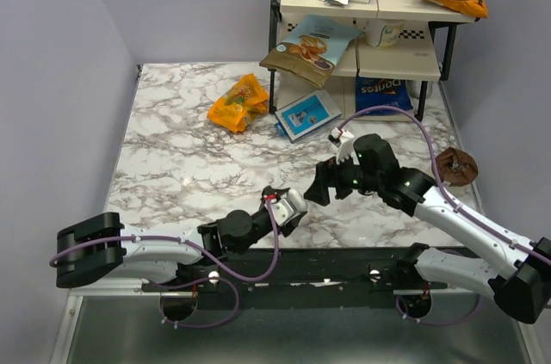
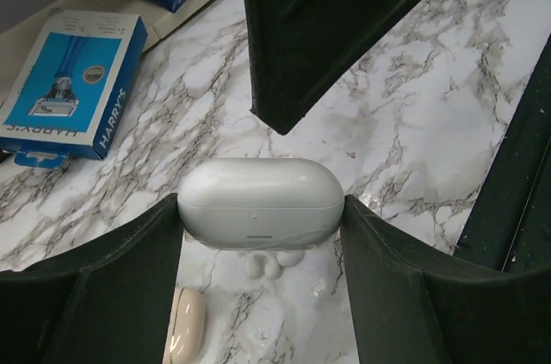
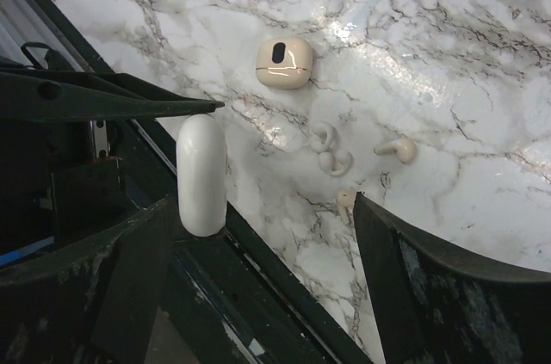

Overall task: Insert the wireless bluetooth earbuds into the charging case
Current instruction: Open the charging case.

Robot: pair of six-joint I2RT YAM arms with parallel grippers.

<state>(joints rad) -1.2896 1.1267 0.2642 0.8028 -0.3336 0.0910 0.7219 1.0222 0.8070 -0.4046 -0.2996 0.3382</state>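
My left gripper (image 2: 261, 222) is shut on a white oval case (image 2: 261, 196) and holds it above the marble table. This case also shows in the right wrist view (image 3: 201, 176). The small cream-beige charging case (image 3: 283, 63) lies closed on the table; its edge shows in the left wrist view (image 2: 185, 325). A pair of white earbuds (image 3: 329, 149) lies under the held case. A beige earbud (image 3: 398, 150) and another one (image 3: 346, 200) lie beside them. My right gripper (image 3: 267, 235) is open and empty above the earbuds, close to the left gripper (image 1: 288, 207).
A blue Harry's box (image 2: 73, 84) and an orange snack bag (image 1: 238, 101) lie further back. A shelf rack (image 1: 362, 3) with snack bags stands at the back right. A brown round disc (image 1: 455, 166) lies at the right. The table's near edge (image 3: 284, 286) is just below the grippers.
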